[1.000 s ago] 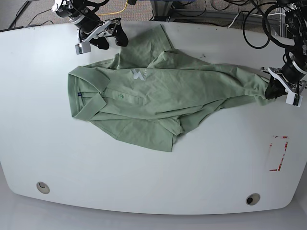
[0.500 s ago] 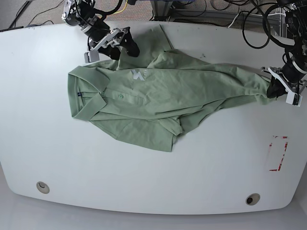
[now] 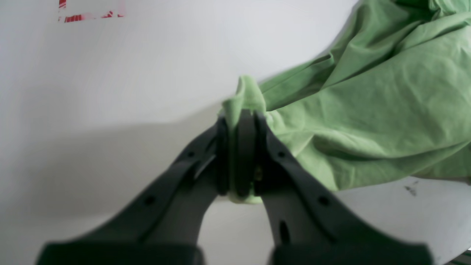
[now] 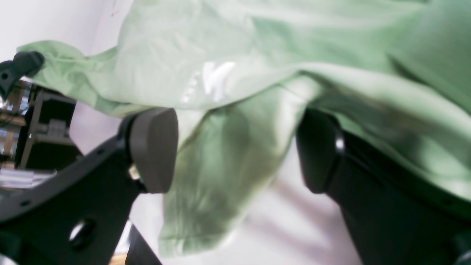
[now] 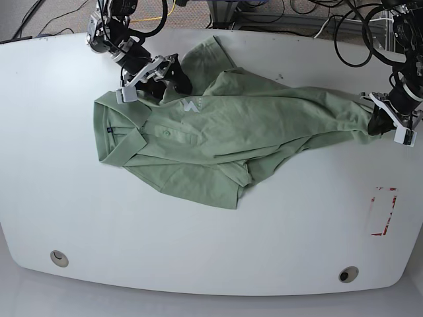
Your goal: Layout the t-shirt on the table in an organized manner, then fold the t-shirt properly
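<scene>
Green t-shirt (image 5: 225, 132) hem pinched in left claw (image 3: 241, 121), right claw (image 4: 235, 147) spread above it

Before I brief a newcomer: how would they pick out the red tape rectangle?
Start at the white table, then go past the hem of the sage-green polo shirt toward the left end effector. Nearer the front edge lies the red tape rectangle, the only red marking there.

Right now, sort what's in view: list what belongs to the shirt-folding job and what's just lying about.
Job:
- t-shirt, spread crumpled
- table
- left gripper, shut on the shirt's edge
- right gripper, open at the shirt's far shoulder area

Lying about:
- red tape rectangle
- two cable holes
- cables behind the table
</scene>
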You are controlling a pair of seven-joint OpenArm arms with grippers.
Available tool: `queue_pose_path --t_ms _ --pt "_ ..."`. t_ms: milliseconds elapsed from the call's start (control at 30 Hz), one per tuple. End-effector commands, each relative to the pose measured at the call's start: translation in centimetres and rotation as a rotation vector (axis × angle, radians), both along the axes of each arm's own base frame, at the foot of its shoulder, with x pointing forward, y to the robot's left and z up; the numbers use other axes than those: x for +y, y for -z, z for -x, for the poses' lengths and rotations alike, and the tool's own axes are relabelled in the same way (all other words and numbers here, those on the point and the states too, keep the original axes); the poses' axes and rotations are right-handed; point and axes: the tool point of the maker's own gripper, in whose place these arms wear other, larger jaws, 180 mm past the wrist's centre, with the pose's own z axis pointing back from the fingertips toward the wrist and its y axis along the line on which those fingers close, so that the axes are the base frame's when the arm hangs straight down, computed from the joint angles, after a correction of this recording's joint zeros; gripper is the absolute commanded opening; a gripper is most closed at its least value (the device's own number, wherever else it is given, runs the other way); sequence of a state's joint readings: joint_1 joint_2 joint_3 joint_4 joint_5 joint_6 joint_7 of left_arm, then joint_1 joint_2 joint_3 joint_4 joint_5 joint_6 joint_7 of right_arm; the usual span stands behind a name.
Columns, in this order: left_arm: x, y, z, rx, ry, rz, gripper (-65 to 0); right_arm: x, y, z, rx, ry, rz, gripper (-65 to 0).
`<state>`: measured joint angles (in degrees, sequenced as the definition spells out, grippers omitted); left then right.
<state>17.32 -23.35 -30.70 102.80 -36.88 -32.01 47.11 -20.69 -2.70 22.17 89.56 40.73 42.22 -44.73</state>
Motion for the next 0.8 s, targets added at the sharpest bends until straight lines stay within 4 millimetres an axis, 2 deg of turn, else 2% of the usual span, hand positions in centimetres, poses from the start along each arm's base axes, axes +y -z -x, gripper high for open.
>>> queue_pose_path --t_ms 0,267,333,433,533,667,700,767 --pt "0.15 -1.4 -0.65 -0.048 0.01 -0.009 -65.0 0.18 2.43 2.24 0.125 -0.077 0.083 -16.0" --pt "0.15 -1.4 -0.65 -0.048 0.01 -0.009 -65.0 0.48 2.35 2.15 0.12 -0.084 0.079 -16.6" --pt "0.15 -1.4 -0.65 -0.048 0.01 -0.009 -65.0 0.36 2.32 2.06 0.118 -0.084 0.082 -20.0" --pt "0.15 -1.4 -0.65 -0.048 0.01 -0.009 -65.0 0.19 2.17 1.61 0.108 -0.087 0.089 -29.8" --pt "0.15 -1.4 -0.65 -0.048 0.01 -0.009 -65.0 0.2 2.13 1.43 0.104 -0.087 0.089 -45.8" --pt "0.15 -1.44 -0.7 -0.049 0.01 -0.009 -65.0 0.14 2.1 1.41 0.103 -0.088 0.091 -62.9" --pt "0.15 -1.44 -0.7 -0.049 0.01 -0.009 -65.0 -0.03 2.07 1.39 0.102 -0.089 0.096 -65.0" --pt "0.15 -1.44 -0.7 -0.049 0.01 -0.009 -65.0 -0.25 2.05 1.42 0.101 -0.093 0.104 -65.0"
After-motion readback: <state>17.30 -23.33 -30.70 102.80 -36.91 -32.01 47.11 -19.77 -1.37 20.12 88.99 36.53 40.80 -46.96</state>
